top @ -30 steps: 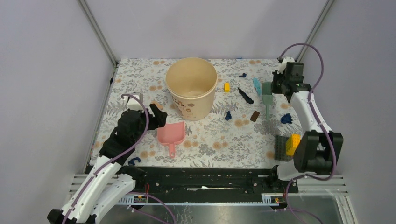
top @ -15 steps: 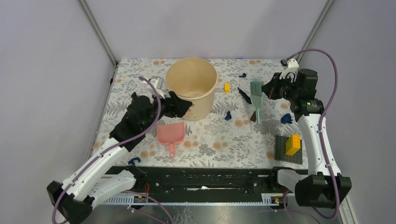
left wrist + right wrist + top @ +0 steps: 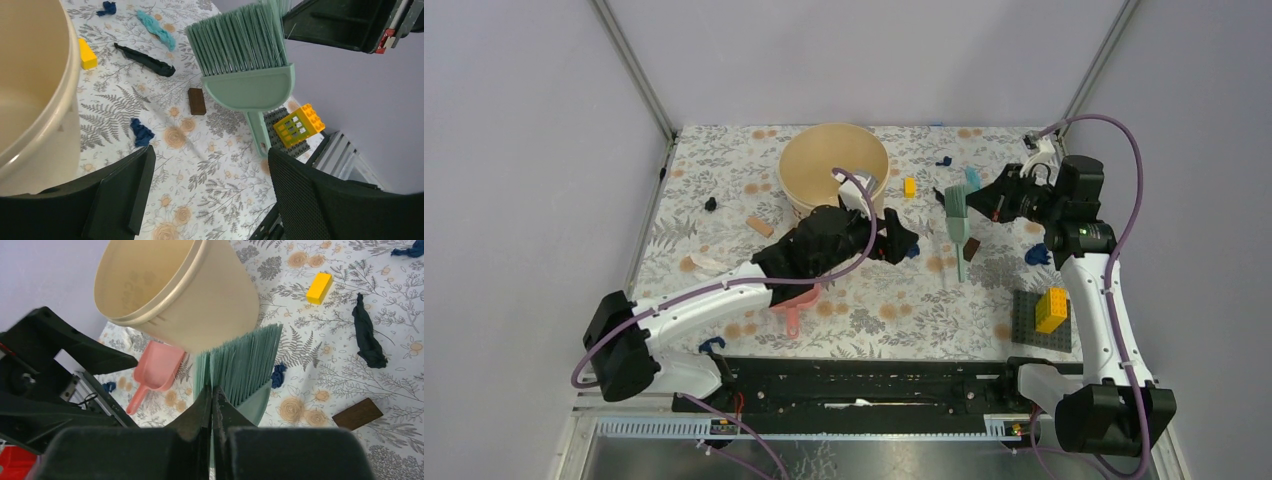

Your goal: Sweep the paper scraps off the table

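Small dark blue paper scraps lie on the flowered table (image 3: 724, 160): one at the left gripper's tip (image 3: 912, 251), one at the back (image 3: 944, 160), one at the right (image 3: 1036, 255), one at the near edge (image 3: 711, 345). A black bit (image 3: 711, 204) lies at the left. My right gripper (image 3: 986, 204) is shut on the bristle end of a green brush (image 3: 958, 222), held tilted above the table. In the right wrist view its jaws (image 3: 212, 395) are pressed together in the bristles (image 3: 240, 365). My left gripper (image 3: 898, 240) is open and empty, with a blue scrap (image 3: 142, 133) in front of it.
A beige bucket (image 3: 834, 170) stands at the back centre. The pink dustpan (image 3: 792, 303) lies partly under my left arm. A yellow brick (image 3: 909, 186), a brown block (image 3: 972, 250), a teal scrap (image 3: 157, 30) and a black strip (image 3: 147, 60) lie nearby. A studded baseplate (image 3: 1027, 322) is near right.
My left arm has swung right from the table's left side to in front of the bucket, over the dustpan. My right gripper has carried the brush leftward and lifted it.
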`<state>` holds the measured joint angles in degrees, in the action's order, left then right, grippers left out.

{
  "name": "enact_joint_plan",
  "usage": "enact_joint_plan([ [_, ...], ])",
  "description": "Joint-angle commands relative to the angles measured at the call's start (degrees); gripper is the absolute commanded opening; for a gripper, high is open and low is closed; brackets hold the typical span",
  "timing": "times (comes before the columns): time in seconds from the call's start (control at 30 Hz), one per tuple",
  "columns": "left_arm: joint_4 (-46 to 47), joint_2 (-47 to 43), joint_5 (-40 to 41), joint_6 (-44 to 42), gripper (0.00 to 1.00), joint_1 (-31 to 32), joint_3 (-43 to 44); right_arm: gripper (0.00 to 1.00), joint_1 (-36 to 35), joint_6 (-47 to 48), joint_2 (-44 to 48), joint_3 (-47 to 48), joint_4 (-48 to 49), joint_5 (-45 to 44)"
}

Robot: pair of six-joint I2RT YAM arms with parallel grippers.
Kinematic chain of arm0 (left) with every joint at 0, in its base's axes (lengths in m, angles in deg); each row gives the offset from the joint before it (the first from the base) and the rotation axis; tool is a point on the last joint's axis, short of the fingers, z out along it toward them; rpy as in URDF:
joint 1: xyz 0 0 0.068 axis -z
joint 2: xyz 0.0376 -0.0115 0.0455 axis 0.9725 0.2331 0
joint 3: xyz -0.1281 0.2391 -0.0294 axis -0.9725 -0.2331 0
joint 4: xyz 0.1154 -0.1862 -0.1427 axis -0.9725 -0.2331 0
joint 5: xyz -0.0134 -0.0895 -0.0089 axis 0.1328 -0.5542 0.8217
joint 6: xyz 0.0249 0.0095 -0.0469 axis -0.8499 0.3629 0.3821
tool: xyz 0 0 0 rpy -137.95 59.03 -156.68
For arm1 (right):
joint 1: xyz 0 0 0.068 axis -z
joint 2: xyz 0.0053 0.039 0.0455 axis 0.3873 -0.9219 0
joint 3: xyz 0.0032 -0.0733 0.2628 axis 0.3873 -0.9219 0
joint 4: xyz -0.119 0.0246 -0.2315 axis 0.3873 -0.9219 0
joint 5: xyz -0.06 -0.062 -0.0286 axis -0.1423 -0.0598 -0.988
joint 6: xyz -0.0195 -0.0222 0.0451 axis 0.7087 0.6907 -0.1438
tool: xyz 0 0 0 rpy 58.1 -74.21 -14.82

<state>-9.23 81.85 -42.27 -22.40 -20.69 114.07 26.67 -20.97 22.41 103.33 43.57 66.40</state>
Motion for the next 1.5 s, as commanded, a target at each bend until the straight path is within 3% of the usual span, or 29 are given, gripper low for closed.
enact_joint_plan([
  [0.0, 15.4, 1.21, 1.19, 3.5, 0.89, 2.13, -1.01, 0.0, 0.16, -5.2, 0.79, 0.57, 4.28, 1.19],
  [0.3, 9.46, 14.7, 5.93, 1.8, 0.86, 6.47, 14.6, 0.0, 0.16, -13.5, -0.05, -0.52, 6.14, -6.91],
  [0.47, 8.39, 19.5, 9.89, 2.61, 0.83, 6.97, 19.3, 0.0, 0.16, -14.27, 0.49, -1.32, 6.01, -7.29],
  [0.8, 4.3, 26.6, 8.82, 2.36, 0.71, 6.94, 24.92, 0.0, 0.13, -15.1, 1.41, -2.88, 6.2, -6.42],
  [0.93, 5.26, 26.31, 10.31, 2.41, 0.59, 6.92, 24.0, 0.0, 0.16, -15.08, 1.68, -3.46, 6.16, -5.96],
  [1.13, 6.16, 25.55, 11.13, 1.0, 0.2, 6.92, 23.39, 0.01, 0.16, -14.46, 1.28, -4.09, 6.45, -4.51],
  [1.17, 6.35, 25.46, 11.08, 0.76, 0.14, 6.88, 23.31, 0.08, 0.16, -14.4, 1.24, -4.39, 7.01, -3.92],
  [1.23, 6.39, 25.12, 11.31, 0.7, 0.02, 6.68, 22.98, 0.34, 0.16, -13.52, 1.16, -4.48, 7.8, -2.12],
  [1.27, 6.22, 24.9, 11.35, 0.7, 0.0, 6.55, 22.82, 0.51, 0.16, -12.6, 1.08, -4.12, 7.93, -0.53],
  [1.3, 5.95, 24.45, 11.46, 0.78, 0.0, 6.37, 22.62, 0.61, 0.16, -11.87, 1.07, -3.41, 7.48, 0.63],
  [1.37, 5.21, 22.99, 11.79, 0.69, 0.0, 6.03, 22.18, 0.74, 0.16, -9.7, 0.8, 0.36, 5.14, 2.01],
  [1.47, 2.8, 18.52, 11.87, 1.28, 0.0, 5.42, 20.53, 0.82, 0.16, -3.27, -0.63, 7.73, -1.28, 5.29],
])
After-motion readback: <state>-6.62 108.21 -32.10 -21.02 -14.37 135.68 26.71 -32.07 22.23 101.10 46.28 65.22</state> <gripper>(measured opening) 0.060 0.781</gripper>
